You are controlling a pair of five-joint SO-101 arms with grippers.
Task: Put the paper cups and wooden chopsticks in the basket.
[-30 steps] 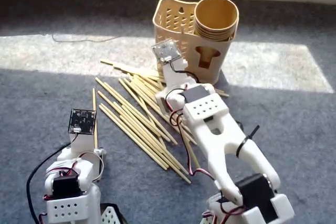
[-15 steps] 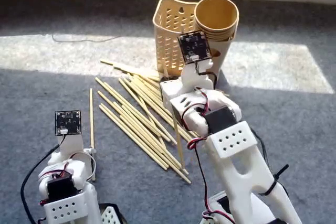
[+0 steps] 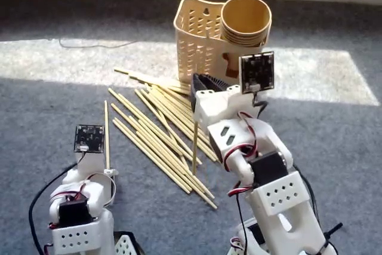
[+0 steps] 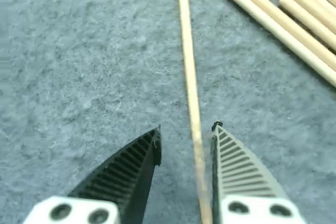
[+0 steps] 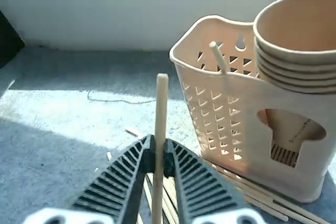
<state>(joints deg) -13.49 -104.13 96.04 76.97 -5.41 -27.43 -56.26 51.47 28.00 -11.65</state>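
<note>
The basket (image 3: 200, 34) stands upright on the grey carpet (image 3: 334, 135) at the far side. A stack of paper cups (image 3: 246, 19) sits in one end of it, mouths up, and one chopstick (image 5: 219, 59) leans inside the other end, its tip above the rim. Most of the loose chopsticks (image 3: 161, 141) lie in a spread pile on the carpet in front of the basket, between the two arms.

The right pincer (image 5: 157, 142) is clenched on a single chopstick (image 5: 159, 124), pinched near the tips of its two ribbed fingers. The stick stands nearly upright, its top end well above the fingers. In the high view this held stick (image 3: 197, 129) hangs just in front of the basket, its lower end over the pile.

The left pincer (image 4: 186, 129) is open, its fingers spread apart just above the carpet. A lone chopstick (image 4: 190, 77) runs between them, close against the pale finger and apart from the black one. In the high view this stick (image 3: 107, 135) sits to one side of the pile, apart from it.

A thin cable (image 3: 89, 44) lies on the sunlit strip of carpet beside the basket.
</note>
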